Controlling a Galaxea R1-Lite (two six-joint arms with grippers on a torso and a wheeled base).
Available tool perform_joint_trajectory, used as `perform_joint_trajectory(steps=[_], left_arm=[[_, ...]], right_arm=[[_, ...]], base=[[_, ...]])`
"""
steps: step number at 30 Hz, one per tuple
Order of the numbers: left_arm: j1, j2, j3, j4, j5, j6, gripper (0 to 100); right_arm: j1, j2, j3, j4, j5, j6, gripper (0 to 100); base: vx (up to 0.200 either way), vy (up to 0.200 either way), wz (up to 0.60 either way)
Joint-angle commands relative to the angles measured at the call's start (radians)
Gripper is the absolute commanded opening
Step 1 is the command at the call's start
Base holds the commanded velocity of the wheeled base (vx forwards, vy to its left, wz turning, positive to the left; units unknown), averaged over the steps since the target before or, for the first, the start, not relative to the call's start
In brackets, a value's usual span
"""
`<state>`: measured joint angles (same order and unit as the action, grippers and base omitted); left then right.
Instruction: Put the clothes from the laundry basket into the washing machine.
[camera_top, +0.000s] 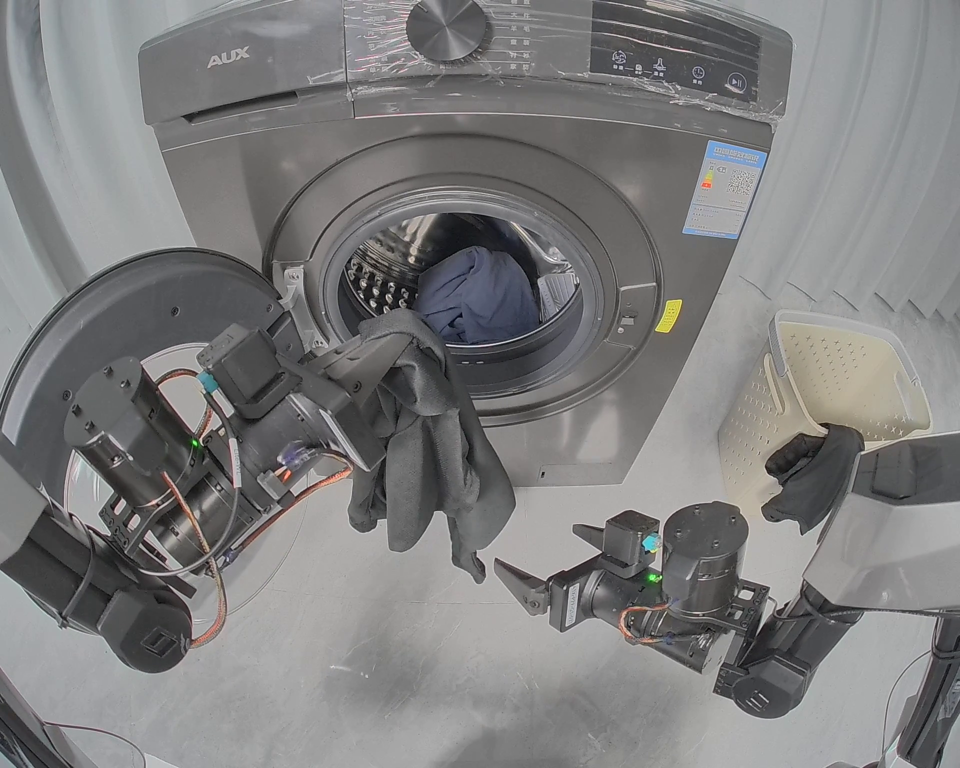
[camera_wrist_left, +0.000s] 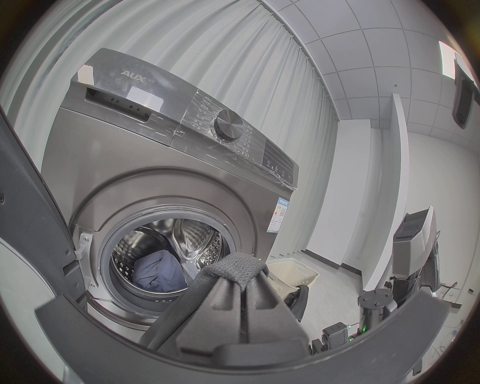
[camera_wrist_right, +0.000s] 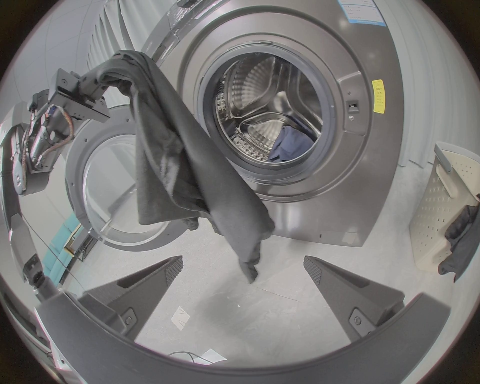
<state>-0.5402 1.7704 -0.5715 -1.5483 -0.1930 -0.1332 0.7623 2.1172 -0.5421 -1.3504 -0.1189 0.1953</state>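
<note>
Room: pale curtains (camera_top: 870, 150) hang in folds behind and on both sides of the washing machine, under a tiled ceiling (camera_wrist_left: 380, 50)
Floor (camera_top: 400, 650): smooth light grey, with a small scrap of paper (camera_wrist_right: 180, 317) lying on it near the right arm
Washing machine (camera_top: 620, 200): grey front-loader standing on the floor close to the curtains, with a round dial in the middle of its top panel
Door (camera_top: 130, 300): swung wide open to the robot's left
Drum (camera_top: 400, 260): open, with a blue garment (camera_top: 475, 295) lying inside near the front
Left pincer (camera_wrist_left: 243, 287): clenched on the dark grey garment (camera_top: 430, 440), raised just in front of the left edge of the drum opening
Dark grey garment: bunched at the pincer by the lip of the opening, outside the drum, the rest hanging loose in front of the machine's lower panel
Right pincer (camera_top: 540, 560): released, jaws spread wide, low over the floor near the hanging end of the grey garment
Laundry basket (camera_top: 800, 400): cream and perforated, on the floor to the right of the machine
Black garment (camera_top: 815, 475): draped over the basket's near rim, partly hanging outside
</note>
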Motion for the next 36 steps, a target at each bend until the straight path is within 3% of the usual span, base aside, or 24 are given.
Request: perform_joint_trajectory(steps=[1, 11, 28, 36], left_arm=[[0.002, 0.009, 0.002, -0.001, 0.0, 0.001, 0], [0.005, 0.046, -0.013, -0.001, 0.023, 0.001, 0], [-0.003, 0.04, -0.013, -0.001, 0.021, -0.008, 0], [0.003, 0.041, -0.011, -0.001, 0.021, -0.006, 0]], right_arm=[[0.017, 0.004, -0.009, -0.004, 0.012, 0.001, 100], [0.101, 0.003, -0.061, -0.121, 0.074, -0.001, 100], [0.1, 0.113, -0.259, -0.157, 0.065, -0.001, 100], [0.08, 0.106, -0.282, -0.156, 0.042, -0.002, 100]], base=[[0.0, 0.0, 0.0], [0.0, 0.0, 0.0], [0.0, 0.0, 0.0], [0.0, 0.0, 0.0]])
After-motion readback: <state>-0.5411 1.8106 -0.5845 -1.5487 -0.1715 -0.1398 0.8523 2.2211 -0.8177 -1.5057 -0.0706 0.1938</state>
